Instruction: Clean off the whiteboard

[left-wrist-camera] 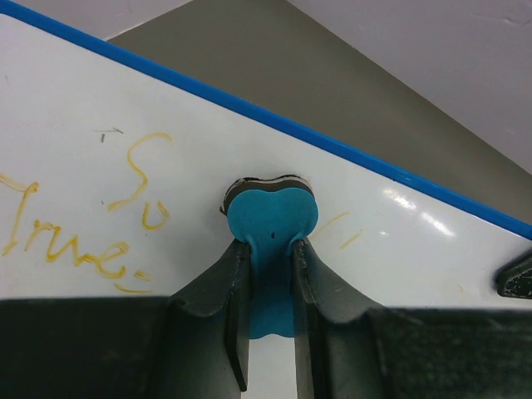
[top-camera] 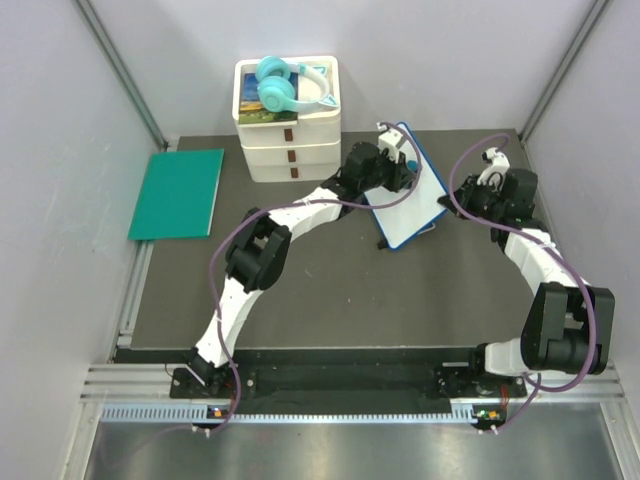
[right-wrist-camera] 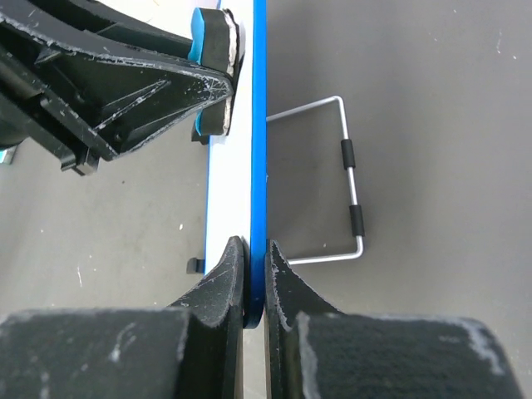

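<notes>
The whiteboard (top-camera: 412, 205) stands tilted on the dark table, white with a blue frame. My left gripper (top-camera: 397, 162) is shut on a blue eraser (left-wrist-camera: 271, 218) with a dark felt pad, pressed flat on the board's face (left-wrist-camera: 208, 141). Yellow scribbles (left-wrist-camera: 79, 229) lie left of the eraser, faint marks to its right. My right gripper (right-wrist-camera: 256, 259) is shut on the board's blue edge (right-wrist-camera: 258, 125), seen edge-on. The eraser (right-wrist-camera: 208, 37) and the left gripper's fingers (right-wrist-camera: 125, 79) show at the upper left there. The board's wire stand (right-wrist-camera: 351, 179) rests behind it.
A green flat mat (top-camera: 178, 192) lies at the far left. Stacked white boxes (top-camera: 290, 150) with teal headphones (top-camera: 283, 85) on top stand at the back, close to the left arm. Grey walls close in both sides.
</notes>
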Controlling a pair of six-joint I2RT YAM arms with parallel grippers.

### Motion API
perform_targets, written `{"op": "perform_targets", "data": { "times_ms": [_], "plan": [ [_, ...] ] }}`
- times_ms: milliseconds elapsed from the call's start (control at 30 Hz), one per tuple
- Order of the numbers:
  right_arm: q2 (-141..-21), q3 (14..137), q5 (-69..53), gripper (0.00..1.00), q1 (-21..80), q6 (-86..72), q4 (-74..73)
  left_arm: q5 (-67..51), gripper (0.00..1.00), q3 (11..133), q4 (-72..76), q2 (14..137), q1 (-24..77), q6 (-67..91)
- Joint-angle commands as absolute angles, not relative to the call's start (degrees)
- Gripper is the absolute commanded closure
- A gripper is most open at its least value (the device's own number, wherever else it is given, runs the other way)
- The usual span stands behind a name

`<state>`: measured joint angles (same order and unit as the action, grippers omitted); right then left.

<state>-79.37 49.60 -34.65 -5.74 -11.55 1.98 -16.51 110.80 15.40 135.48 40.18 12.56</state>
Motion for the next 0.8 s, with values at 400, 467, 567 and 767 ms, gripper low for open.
{"op": "perform_targets", "data": {
  "times_ms": [400,467,567,767],
  "plan": [
    [-81.47,47.64,-41.13,1.0,-0.26,-5.27,-9.67,-12.04,1.0,112.94,8.7,141.59,32.52,16.78],
    [-81.47,47.64,-41.13,1.0,-0.26,-5.27,-9.67,-13.26,1.0,113.2,9.05,141.94,31.38,17.75],
    [-81.56,47.46,-41.31,1.0,-0.26,-5.27,-9.49,-16.51,1.0,114.34,9.4,142.99,30.94,18.19],
    [-81.83,47.55,-41.57,1.0,-0.26,-5.1,-9.49,-23.64,1.0,114.52,13.09,142.47,34.09,18.11]
  ]
}}
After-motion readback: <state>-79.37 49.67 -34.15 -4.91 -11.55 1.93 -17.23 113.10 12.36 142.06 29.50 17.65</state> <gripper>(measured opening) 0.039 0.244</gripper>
